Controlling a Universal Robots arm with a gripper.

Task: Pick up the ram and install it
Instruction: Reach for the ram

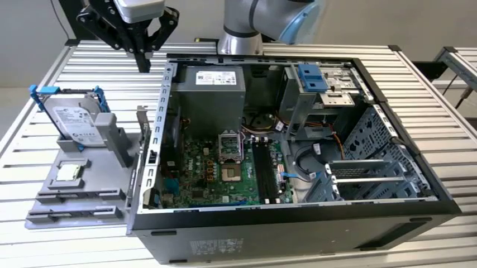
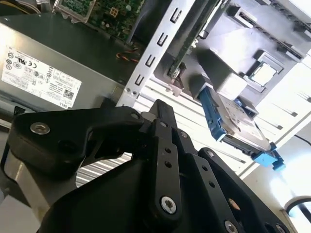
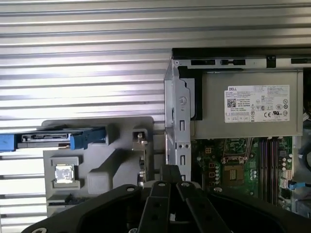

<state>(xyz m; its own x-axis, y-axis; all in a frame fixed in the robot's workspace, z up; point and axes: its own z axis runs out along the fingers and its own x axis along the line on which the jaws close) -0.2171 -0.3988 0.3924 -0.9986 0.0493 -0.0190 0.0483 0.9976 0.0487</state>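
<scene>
Over the slatted desk point(image 1: 82, 75) in the exterior view, the claw point(image 1: 142, 58) hangs pinched narrow and holding nothing, while the ram point(image 1: 142, 139) stands on edge in the grey tray point(image 1: 44, 190), just beside the open computer case point(image 1: 298, 234). In the first wrist view, an expansion card sits between tray and case wall, and the second wrist view shows its green edge point(image 2: 187, 48) beyond the closed fingertips point(image 2: 165, 114).
</scene>
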